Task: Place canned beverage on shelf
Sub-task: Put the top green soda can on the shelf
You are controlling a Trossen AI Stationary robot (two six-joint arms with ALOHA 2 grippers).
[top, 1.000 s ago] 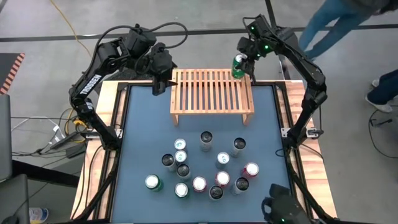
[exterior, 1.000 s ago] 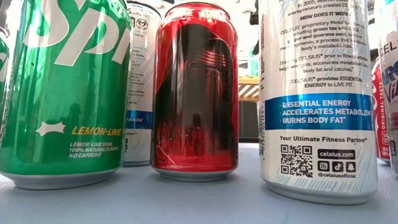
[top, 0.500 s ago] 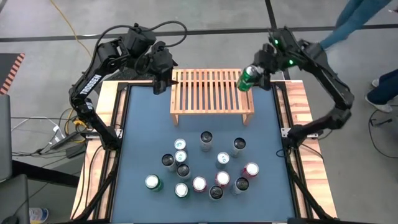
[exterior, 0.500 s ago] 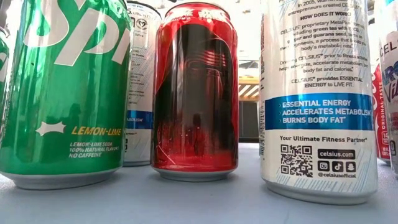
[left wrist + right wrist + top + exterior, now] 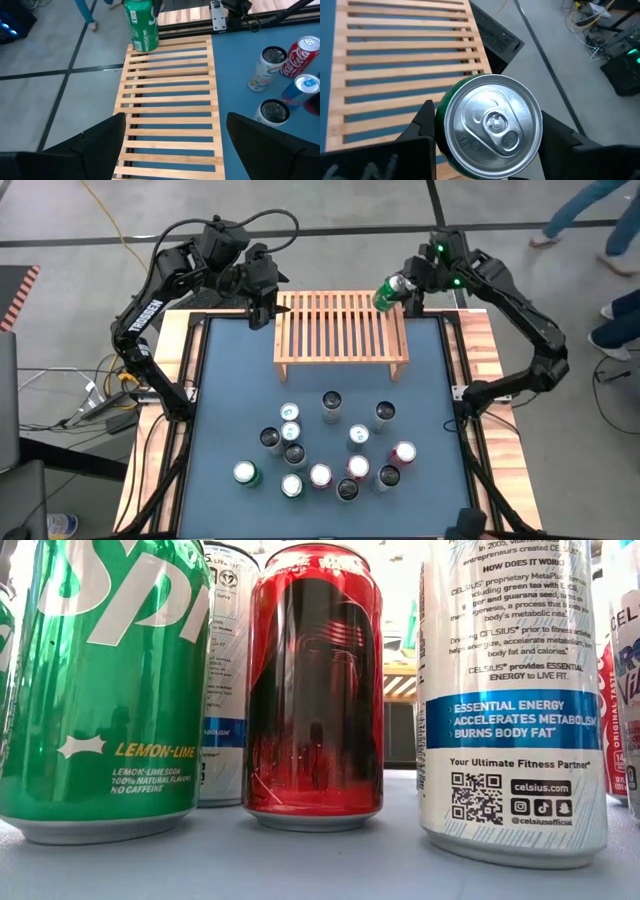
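Observation:
A green can (image 5: 388,292) hangs tilted over the far right corner of the light-wood slatted shelf (image 5: 341,328), with my right gripper (image 5: 400,290) shut on it. The left wrist view shows the can (image 5: 141,25) with its bottom just at the shelf's corner slats (image 5: 170,100); whether it touches them I cannot tell. My left gripper (image 5: 262,313) waits open at the shelf's far left corner, aimed across the slats, nothing between its fingers (image 5: 172,125). My right gripper pinches the green can's side wall (image 5: 440,112) just below its top rim, one finger (image 5: 425,120) on each side. The fingers come slanting down from the table's far right. The can's silver top (image 5: 492,122) leans toward the gripper.
Several cans stand in a cluster on the blue mat (image 5: 230,380) in front of the shelf; the low view shows a green one (image 5: 100,680), a red one (image 5: 315,680) and a white one (image 5: 510,690) close up. A person's legs (image 5: 590,210) pass beyond the table.
My right arm has swung its elbow out toward the table's right, and the gripper has tipped. The green can has gone from nearly upright to tilted, shifting a little while staying over the shelf's far right corner. The person behind has walked to the right.

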